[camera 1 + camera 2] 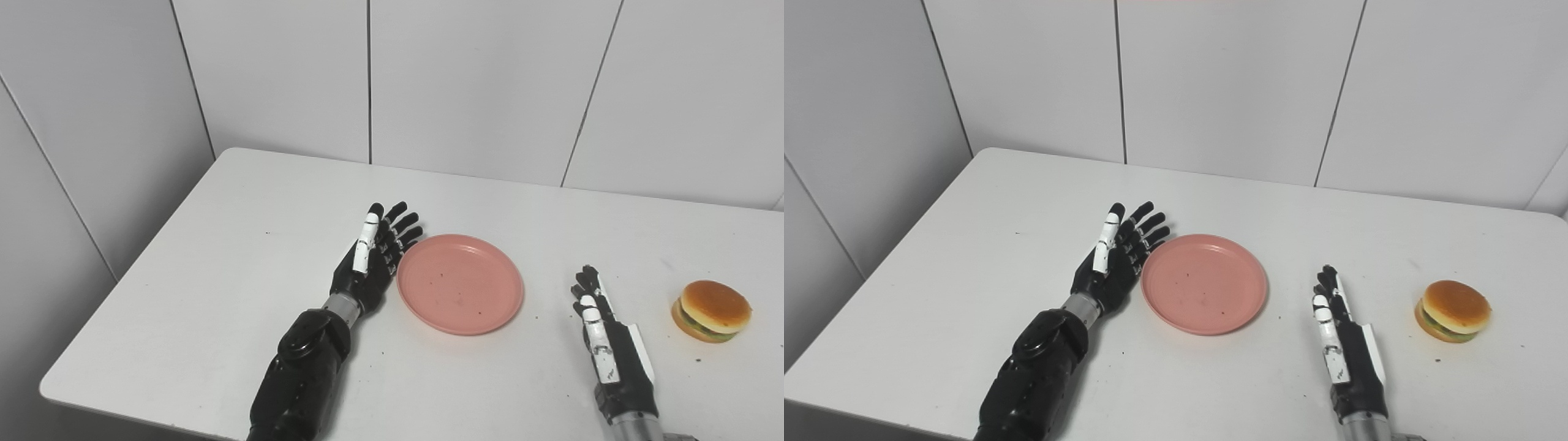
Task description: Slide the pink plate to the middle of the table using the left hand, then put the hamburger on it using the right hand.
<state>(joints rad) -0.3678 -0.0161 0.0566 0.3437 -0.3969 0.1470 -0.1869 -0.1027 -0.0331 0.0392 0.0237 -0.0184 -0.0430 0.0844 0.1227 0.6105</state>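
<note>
While the left hand (367, 263) stood edge-on at the pink plate's (460, 283) nine o'clock, fingers apart, a push risked overshooting toward the right hand (606, 343), fingers likewise spread, empty, hamburger (712, 310) waiting at three o'clock.

Two side-by-side head cameras look down, seemingly close, sharing the table (245, 257).

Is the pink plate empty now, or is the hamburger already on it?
Empty: the pink plate holds only small crumbs; the hamburger sits on the table to its right.
</note>
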